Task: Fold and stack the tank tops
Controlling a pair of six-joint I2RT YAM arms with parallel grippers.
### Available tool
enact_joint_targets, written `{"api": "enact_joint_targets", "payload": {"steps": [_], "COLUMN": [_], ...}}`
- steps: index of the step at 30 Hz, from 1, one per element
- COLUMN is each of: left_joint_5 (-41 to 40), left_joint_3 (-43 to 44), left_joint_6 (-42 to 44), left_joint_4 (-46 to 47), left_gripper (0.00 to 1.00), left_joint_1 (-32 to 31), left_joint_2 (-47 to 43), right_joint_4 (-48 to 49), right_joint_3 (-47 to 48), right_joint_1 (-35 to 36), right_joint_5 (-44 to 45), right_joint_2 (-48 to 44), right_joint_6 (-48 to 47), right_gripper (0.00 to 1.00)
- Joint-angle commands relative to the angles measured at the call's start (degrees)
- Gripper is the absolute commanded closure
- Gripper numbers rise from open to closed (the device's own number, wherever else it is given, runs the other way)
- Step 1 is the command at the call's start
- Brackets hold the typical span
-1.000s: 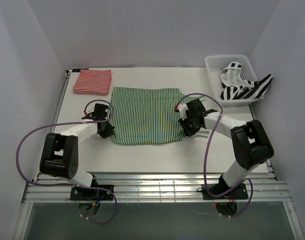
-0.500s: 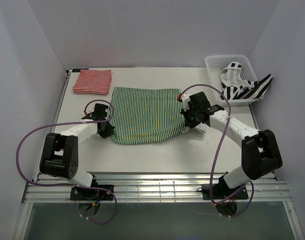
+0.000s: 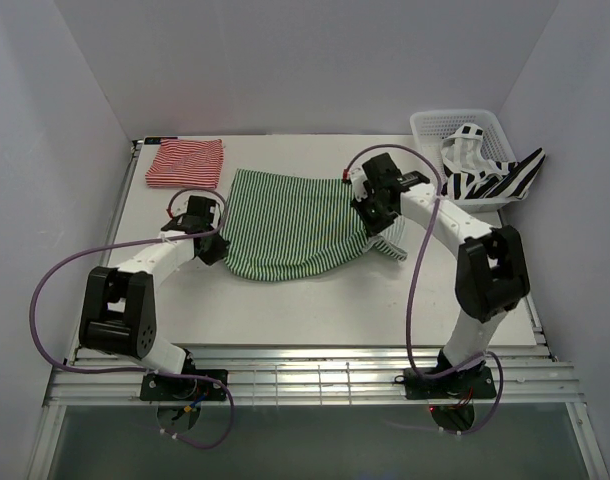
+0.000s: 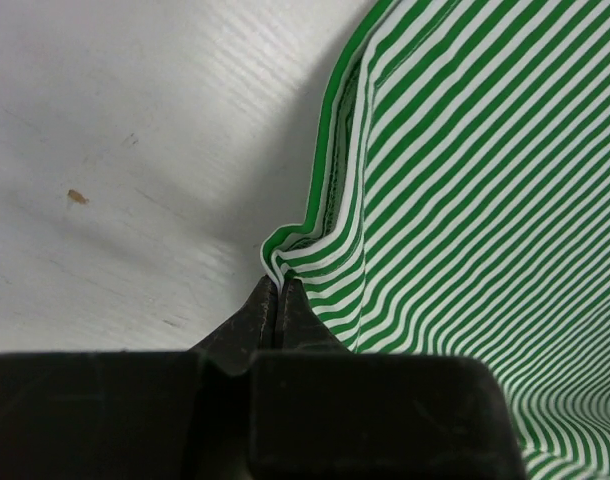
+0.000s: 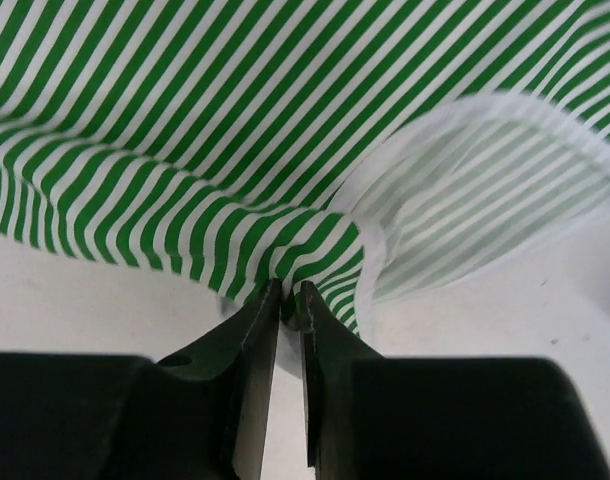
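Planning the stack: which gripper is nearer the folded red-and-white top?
Left. The left gripper pinches the green-and-white top at its left edge, just short of the red-and-white top; the right gripper grips the opposite edge, farther away.

On the white table (image 3: 285,300) the green-and-white tank top (image 3: 285,225) lies in the middle, flat on its left part. Its right side is pulled up and bunched at the right gripper (image 3: 369,222), with a small flap hanging toward the table just beside it. The left gripper (image 3: 216,250) is low at the left edge of this top. A folded red-and-white tank top (image 3: 185,163) lies at the far left corner, and the black-and-white tank top (image 3: 485,175) hangs over the rim of the white basket (image 3: 430,122) at the far right.
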Motion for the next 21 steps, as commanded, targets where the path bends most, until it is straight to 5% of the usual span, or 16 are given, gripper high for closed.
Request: {"api": "enact_joint_targets", "payload": {"steps": [1,3,6,11,17,21], "left_joint_5": [-1.2,-1.0,-0.6,-0.2,0.6,0.1], "left_joint_3": [3.2,4.2,4.4,3.5,2.0,0.7], "left_joint_6": [-0.1,-0.1,-0.4,-0.9,-1.2,-1.5], "left_joint_4": [-0.4,-0.9,-1.3,-1.3,-1.3,-1.2], "left_gripper": [1.00,1.00,1.00,1.00,1.00,1.00], "left_joint_1": [0.1,0.0,0.1,0.1,0.1,0.1], "left_joint_2": [0.6,2.0,2.8,2.6,2.1,0.1], "right_joint_4": [-2.9,-3.5,-2.8,3.5,15.1,17.9], "right_joint_3": [11.1,15.4,17.3,-1.3,-21.4,-29.4], "right_joint_1": [0.0,0.0,0.1,1.6,3.4,3.5], "right_joint_5": [1.3,7.0,8.2,5.9,-8.5,2.3], "right_joint_2": [6.9,11.8,12.7,-0.6,-15.5,-19.4], "right_joint_6": [-2.9,0.0,2.9,4.2,10.6,17.0], "right_gripper": [0.78,0.57,0.48,0.45,0.40,0.31]}}
